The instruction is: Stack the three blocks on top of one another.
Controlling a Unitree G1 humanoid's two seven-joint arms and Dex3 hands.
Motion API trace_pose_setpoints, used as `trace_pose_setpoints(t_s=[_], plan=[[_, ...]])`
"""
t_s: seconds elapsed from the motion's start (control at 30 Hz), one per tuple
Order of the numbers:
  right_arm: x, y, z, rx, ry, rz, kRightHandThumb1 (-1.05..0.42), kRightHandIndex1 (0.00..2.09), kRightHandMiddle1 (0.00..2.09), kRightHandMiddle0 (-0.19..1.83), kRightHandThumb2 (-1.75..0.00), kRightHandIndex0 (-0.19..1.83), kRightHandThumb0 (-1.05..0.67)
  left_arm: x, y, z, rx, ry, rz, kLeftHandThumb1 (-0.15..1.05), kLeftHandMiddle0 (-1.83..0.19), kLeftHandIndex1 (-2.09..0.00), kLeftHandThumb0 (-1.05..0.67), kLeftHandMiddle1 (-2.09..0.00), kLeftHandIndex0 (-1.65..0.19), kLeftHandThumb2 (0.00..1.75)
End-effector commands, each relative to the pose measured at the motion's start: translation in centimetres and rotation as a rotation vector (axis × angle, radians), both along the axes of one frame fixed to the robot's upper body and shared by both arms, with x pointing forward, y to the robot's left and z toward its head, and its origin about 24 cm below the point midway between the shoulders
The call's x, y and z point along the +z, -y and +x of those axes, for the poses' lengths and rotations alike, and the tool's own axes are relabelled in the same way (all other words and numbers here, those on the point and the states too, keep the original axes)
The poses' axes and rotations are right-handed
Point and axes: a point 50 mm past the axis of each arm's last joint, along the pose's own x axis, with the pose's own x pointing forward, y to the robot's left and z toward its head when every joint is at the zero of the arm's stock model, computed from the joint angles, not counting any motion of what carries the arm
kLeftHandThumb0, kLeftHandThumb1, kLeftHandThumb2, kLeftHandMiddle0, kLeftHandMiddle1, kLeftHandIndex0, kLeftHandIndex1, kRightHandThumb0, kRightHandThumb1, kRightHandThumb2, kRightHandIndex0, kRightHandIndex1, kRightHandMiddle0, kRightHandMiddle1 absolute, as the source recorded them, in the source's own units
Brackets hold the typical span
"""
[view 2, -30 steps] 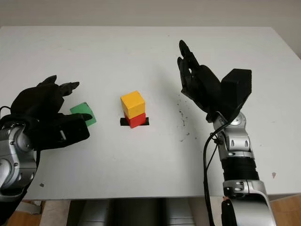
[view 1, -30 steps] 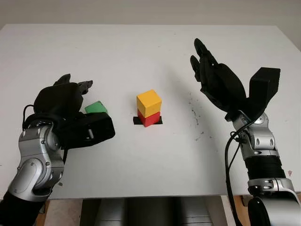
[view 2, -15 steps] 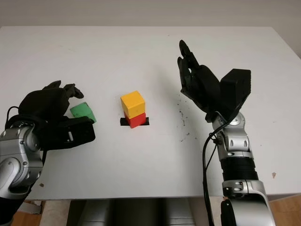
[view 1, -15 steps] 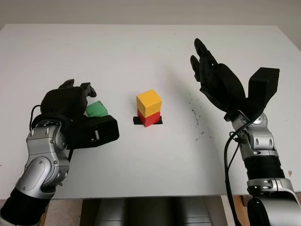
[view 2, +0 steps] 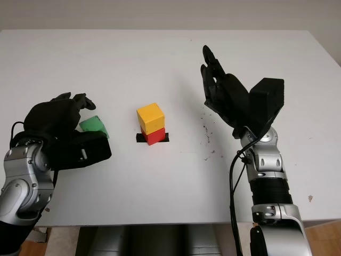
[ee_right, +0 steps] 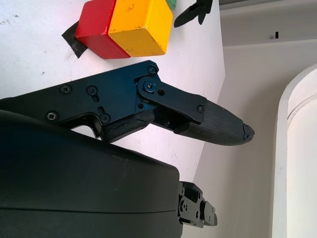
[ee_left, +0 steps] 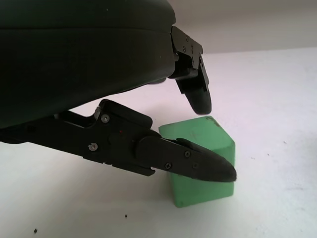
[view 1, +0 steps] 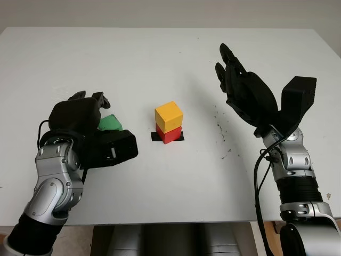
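A yellow block (view 1: 169, 116) sits on a red block (view 1: 170, 135) at the table's middle, over a black tape mark (view 1: 155, 137). They also appear in the right wrist view as the yellow block (ee_right: 141, 25) and the red block (ee_right: 99, 27). A green block (view 1: 111, 123) rests on the table left of the stack. My left hand (ee_left: 215, 141) is open and straddles the green block (ee_left: 203, 163), one finger (ee_left: 195, 94) behind it and one (ee_left: 198, 166) across its near face. I cannot tell if they touch it. My right hand (view 1: 242, 88) is open, raised to the right of the stack.
The white table (view 1: 160, 64) runs wide behind the blocks. Small dark specks (view 1: 221, 130) mark it between the stack and my right arm. The front edge (view 1: 176, 221) is near my forearms.
My left hand has shifted right, and its fingers have come down around the green block, which has stayed in place. The right arm has not moved.
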Motion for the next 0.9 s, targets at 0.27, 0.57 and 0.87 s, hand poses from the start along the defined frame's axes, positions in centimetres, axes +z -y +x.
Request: trace_pose_setpoints(t_s=[0.27, 0.57, 0.87], plan=[[0.76, 0.07, -0.09, -0.004, 0.027, -0.012, -1.05, 0.00, 0.00, -0.19, -0.82, -0.19, -0.69, -0.60, 0.20, 0.09, 0.004, 0.007, 0.093, 1.05, -0.24, -1.07, -0.48, -0.07, -0.17, 0.16], [0.72, 0.21, -0.16, -0.002, 0.032, -0.020, -1.05, 0.00, 0.00, -0.19, -0.83, -0.19, -0.68, -0.62, 0.36, 0.00, 0.005, 0.012, 0.115, 1.05, -0.25, -1.09, -0.43, -0.06, -0.15, 0.16], [0.62, 0.18, -0.17, -0.002, 0.027, -0.016, -1.05, 0.00, 0.00, -0.19, -0.84, -0.19, -0.68, -0.02, 0.62, -0.37, -0.008, 0.023, 0.156, 1.05, -0.29, -0.87, -0.40, -0.07, -0.26, 0.13]])
